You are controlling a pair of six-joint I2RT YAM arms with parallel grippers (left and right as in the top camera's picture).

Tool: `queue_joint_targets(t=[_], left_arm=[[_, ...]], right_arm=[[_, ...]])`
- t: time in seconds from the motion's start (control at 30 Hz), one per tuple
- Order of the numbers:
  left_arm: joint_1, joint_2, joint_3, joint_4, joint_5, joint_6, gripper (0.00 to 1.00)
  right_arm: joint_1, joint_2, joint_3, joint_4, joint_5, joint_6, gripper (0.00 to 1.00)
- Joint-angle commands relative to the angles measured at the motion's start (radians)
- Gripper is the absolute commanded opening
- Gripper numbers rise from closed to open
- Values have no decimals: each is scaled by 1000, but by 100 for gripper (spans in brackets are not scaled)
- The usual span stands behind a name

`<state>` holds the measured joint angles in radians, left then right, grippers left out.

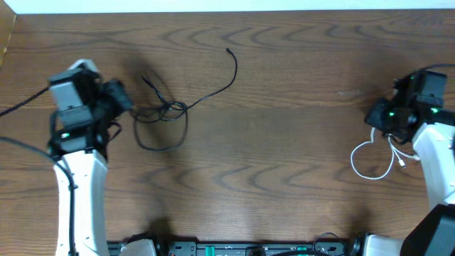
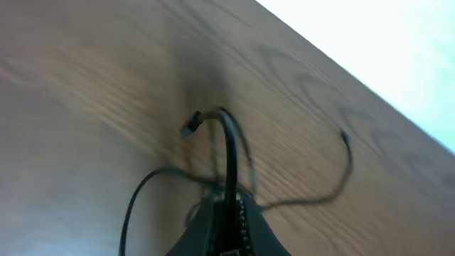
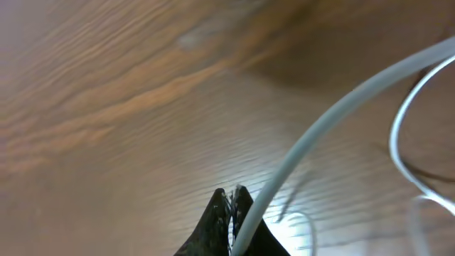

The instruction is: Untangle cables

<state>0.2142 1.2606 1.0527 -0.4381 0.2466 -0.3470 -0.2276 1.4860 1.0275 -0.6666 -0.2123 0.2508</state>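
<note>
brown wood-grain table (image 1: 284,142) fills the overhead view, with a pale strip along its far edge. two arms reach over it, the left arm (image 1: 78,185) at the left side and the right arm (image 1: 437,156) at the right edge, well apart. two cables are on the table, one black and one white. the black cable (image 1: 174,107) is left of centre, just beside the left gripper (image 1: 126,99); it makes one wide loop toward the near side, a small tangle of crossing strands in its middle, and one long free end curving away to the far side. the white cable (image 1: 370,160) curls in one loop beside the right arm. in the left wrist view the left gripper (image 2: 229,213) is clamped on the black cable, which arches up from the fingers to a small plug (image 2: 188,130). in the right wrist view the right gripper (image 3: 231,206) is pinched tight on the white cable.
</note>
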Motion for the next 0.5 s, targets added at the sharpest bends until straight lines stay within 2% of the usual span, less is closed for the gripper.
queue_joint_targets(t=[0.0,0.47], left_arm=[[-128,-22,-3,1,15,13,8],[-610,-21,-3,-50,-79,33,8]], right_arm=[[50,1,10,9,-62,-78,1],[244,1,10,11,-107,-148,1]])
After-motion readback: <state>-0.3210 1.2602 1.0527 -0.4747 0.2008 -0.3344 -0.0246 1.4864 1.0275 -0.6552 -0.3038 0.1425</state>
